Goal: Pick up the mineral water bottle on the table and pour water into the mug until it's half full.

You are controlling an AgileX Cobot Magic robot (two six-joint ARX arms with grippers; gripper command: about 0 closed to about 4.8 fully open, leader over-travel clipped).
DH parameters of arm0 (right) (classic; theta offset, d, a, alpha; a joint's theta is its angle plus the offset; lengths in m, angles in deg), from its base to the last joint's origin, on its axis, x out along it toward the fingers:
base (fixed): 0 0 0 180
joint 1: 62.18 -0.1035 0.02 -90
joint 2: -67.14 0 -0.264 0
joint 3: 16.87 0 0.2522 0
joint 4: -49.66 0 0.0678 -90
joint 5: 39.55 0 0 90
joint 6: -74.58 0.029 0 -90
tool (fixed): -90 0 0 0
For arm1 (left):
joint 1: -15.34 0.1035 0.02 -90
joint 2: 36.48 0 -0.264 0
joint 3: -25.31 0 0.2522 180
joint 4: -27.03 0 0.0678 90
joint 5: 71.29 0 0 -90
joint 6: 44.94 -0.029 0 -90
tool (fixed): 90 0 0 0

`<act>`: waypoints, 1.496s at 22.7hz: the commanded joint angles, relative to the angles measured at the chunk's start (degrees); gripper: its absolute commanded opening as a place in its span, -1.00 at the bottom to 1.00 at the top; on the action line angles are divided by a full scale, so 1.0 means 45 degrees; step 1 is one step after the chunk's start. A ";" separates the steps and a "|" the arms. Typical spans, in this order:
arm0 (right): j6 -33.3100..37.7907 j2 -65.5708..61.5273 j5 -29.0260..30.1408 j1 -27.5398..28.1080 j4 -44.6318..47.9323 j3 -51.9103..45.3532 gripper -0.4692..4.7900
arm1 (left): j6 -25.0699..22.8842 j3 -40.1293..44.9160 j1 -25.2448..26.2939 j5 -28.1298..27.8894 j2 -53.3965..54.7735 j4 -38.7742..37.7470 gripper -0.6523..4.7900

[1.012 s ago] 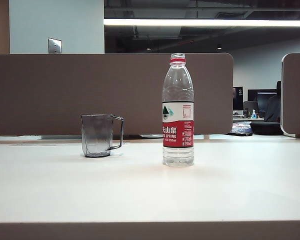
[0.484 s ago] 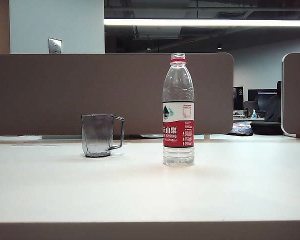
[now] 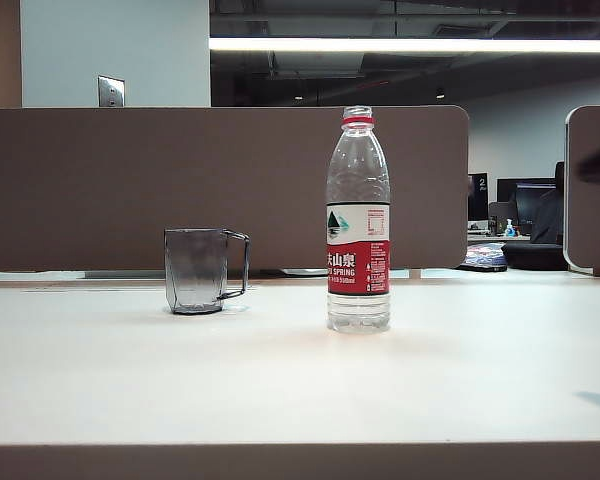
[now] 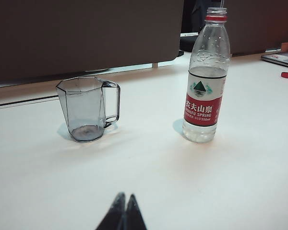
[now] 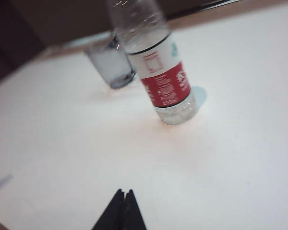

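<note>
The mineral water bottle (image 3: pixel 358 220) stands upright and uncapped on the white table (image 3: pixel 280 390), right of centre. The smoky-grey mug (image 3: pixel 195 270) stands to its left, handle toward the bottle, and looks empty. Clear water (image 3: pixel 358 312) shows in the bottle below the label. In the left wrist view my left gripper (image 4: pixel 125 197) is shut and empty, well short of the mug (image 4: pixel 84 110) and bottle (image 4: pixel 206 81). My right gripper (image 5: pixel 124 192) is also shut and empty, with bare table between it and the bottle (image 5: pixel 163 76); the mug (image 5: pixel 110 64) stands behind the bottle. Neither gripper shows clearly in the exterior view.
A brown partition (image 3: pixel 130 180) runs along the table's far edge, with another panel (image 3: pixel 592 190) at the right. A small red cap (image 4: pixel 286 74) lies on the table beyond the bottle, next to a dark flat item (image 4: pixel 281 58).
A dark blur has come in over the right panel and a faint shadow has appeared on the table's front right. A dark tip has appeared at the left edge. Bottle and mug have not moved.
</note>
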 commanded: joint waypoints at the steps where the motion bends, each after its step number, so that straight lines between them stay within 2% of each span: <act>1: -0.3293 -0.3818 -0.2837 -0.2040 0.2618 0.1477 -0.51 | -0.0005 -0.0039 -0.0005 0.0053 0.0000 0.0126 -0.78; 2: -0.3706 -0.4721 -0.3531 -0.2375 0.3419 0.1676 -0.19 | -0.0005 -0.0039 -0.0005 0.0058 0.0000 0.0126 -0.78; 3: -0.4197 -0.5974 -0.4260 -0.2691 0.4517 0.1928 0.24 | -0.0005 -0.0039 -0.0005 0.0058 0.0000 0.0121 -0.78; 4: -0.4813 -0.8126 -0.5275 -0.2905 0.6431 0.2351 0.86 | -0.0005 -0.0039 -0.0005 0.0053 0.0000 0.0131 -0.78; 5: -0.4813 -0.9005 -0.5474 -0.2909 0.7101 0.2526 1.00 | -0.0005 -0.0039 -0.0005 0.0058 0.0000 0.0126 -0.78; 6: -0.4789 -1.0865 -0.5343 -0.2909 0.8573 0.2880 1.00 | -0.0005 -0.0039 -0.0005 0.0053 0.0000 0.0121 -0.78; 10: -0.4755 -1.4144 -0.5275 -0.2909 1.1880 0.3497 1.00 | -0.0005 -0.0039 -0.0005 0.0058 0.0000 0.0126 -0.78; 14: -0.4721 -1.6825 -0.4736 -0.2914 1.3799 0.4362 1.00 | -0.0005 -0.0039 -0.0005 0.0058 0.0000 0.0126 -0.78; 16: -0.4721 -1.8209 -0.4993 -0.2909 1.4596 0.5071 1.00 | -0.0005 -0.0039 -0.0005 0.0058 0.0000 0.0126 -0.78; 24: -0.4711 -2.0502 -0.5275 -0.2555 1.4979 0.7150 1.00 | -0.0005 -0.0039 -0.0005 0.0058 0.0000 0.0126 -0.78; 34: -0.4172 -2.1522 -0.5231 -0.2317 1.4916 0.8223 1.00 | -0.0005 -0.0039 -0.0005 0.0044 0.0000 0.0126 -0.78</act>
